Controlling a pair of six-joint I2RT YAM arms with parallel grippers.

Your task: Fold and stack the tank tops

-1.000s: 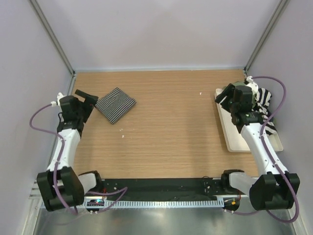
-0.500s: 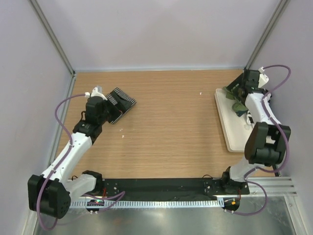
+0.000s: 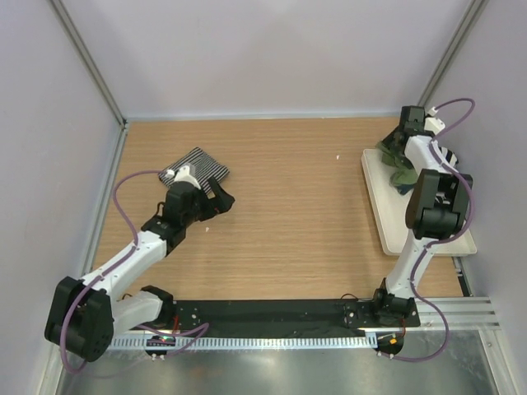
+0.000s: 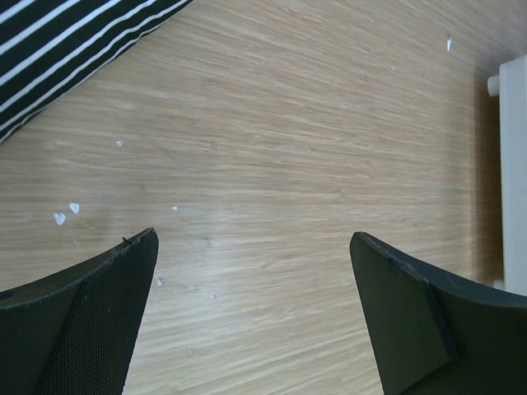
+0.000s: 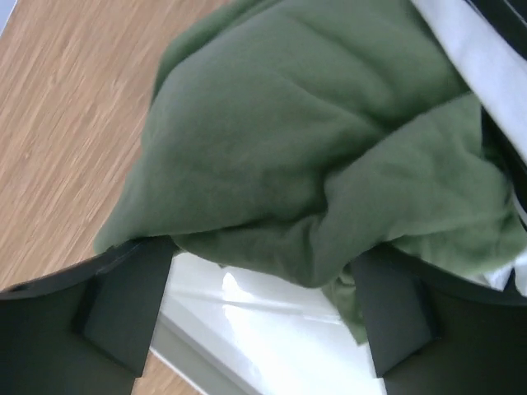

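Claw on the left (image 4: pixel 255 247), wide open, hangs over the worktop (image 4: pixel 288 148) beside the pinstriped top (image 4: pixel 49 49); right claw (image 5: pixel 263 251), also open, straddles the olive top (image 5: pixel 272 148) on the tray (image 5: pixel 239 321).

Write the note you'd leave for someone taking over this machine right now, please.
Left pincer: open, empty, over bare table beside the pinstriped top.
Right pincer: open, close against the olive top, not gripping it.
Where things are: pinstriped top folded on the table's left side; olive top and broad-striped top bunched on the cream tray at the right.
Done: one top folded.
Left: fold the other two, then stack all three.
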